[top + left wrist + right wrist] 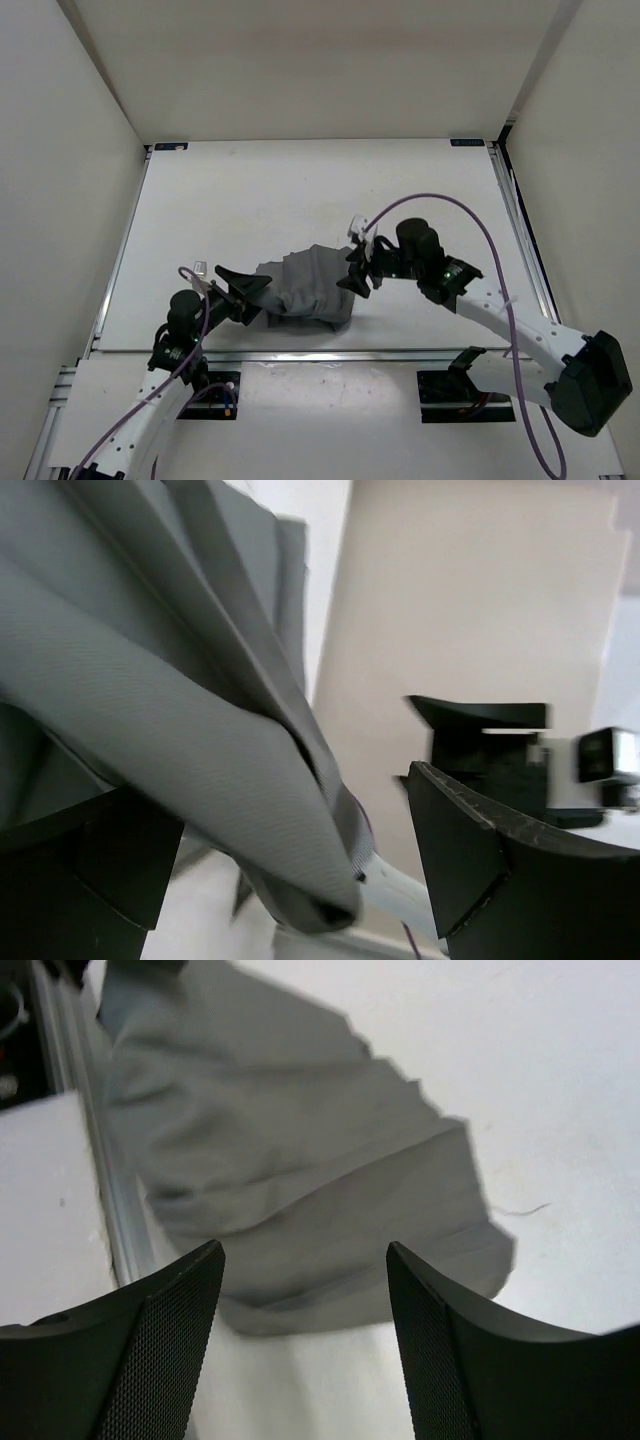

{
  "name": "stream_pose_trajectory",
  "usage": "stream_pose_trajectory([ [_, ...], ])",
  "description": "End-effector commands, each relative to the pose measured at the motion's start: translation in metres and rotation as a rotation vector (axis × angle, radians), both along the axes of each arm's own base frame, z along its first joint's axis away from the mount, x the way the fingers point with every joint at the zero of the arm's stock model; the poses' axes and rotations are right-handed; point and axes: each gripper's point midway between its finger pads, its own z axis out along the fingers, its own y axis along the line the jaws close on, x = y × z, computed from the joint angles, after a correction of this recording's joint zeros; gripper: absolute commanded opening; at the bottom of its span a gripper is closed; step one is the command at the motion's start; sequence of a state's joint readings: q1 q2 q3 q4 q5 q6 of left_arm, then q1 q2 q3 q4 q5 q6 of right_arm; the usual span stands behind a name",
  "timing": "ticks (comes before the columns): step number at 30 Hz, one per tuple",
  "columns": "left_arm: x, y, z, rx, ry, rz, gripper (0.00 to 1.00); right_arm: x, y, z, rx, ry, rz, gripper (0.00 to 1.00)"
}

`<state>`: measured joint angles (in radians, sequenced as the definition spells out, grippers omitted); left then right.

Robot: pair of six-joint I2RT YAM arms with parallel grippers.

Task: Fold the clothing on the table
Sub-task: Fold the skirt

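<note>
The clothing [305, 285] lies in a rumpled grey heap on the desk [300, 190]. It sits toward the near side, a little left of the middle, and its near edge is close to the silver rail [330, 352] that runs in front of my bases. It is bunched and partly doubled over on itself, with deep creases, not laid out flat.

My left hand [250, 292] is at the heap's left end. From my left wrist I see this hand [290, 870] with its fingers [470, 850] spread wide. A thick fold of the clothing [150, 700] droops across the gap between them. The fold comes down from the upper left and ends in a rounded hem low in the middle. It lies against the left finger and stands clear of the right one, so I am not pinching it and this hand is open.

My right hand [355, 272] is at the heap's upper right corner, and it points down and left toward the fabric. From my right wrist, this hand [305, 1280] also has its two fingers [170, 1340] parted, with nothing between them. It is open and holds nothing. The clothing [300, 1160] spreads out just beyond the fingertips, with layered folds and a ragged far edge against the white desk [560, 1080]. The rail [115, 1210] runs along the left of that view, and the fabric's left side lies right at it. The fabric does not hang over it.
</note>
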<state>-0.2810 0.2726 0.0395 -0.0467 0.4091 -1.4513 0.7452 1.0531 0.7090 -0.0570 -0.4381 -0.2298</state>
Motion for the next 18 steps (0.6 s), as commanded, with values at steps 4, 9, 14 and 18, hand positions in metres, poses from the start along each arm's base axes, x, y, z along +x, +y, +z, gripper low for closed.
stream_pose_trajectory([
  [4,0.016,0.019,0.009,0.236,-0.051,0.038,0.99,0.007,0.023,0.035,0.035,0.054,0.047,0.73],
  [9,0.027,0.013,0.041,0.860,-0.187,-0.134,0.99,0.008,0.024,0.030,0.007,0.013,0.007,0.76],
  [14,0.084,0.076,0.130,1.421,-0.305,0.100,0.98,0.022,0.008,0.021,-0.025,0.022,-0.088,0.78],
  [18,0.118,0.121,0.149,2.124,-0.260,0.083,0.99,0.036,-0.001,0.025,-0.035,0.009,-0.140,0.77],
])
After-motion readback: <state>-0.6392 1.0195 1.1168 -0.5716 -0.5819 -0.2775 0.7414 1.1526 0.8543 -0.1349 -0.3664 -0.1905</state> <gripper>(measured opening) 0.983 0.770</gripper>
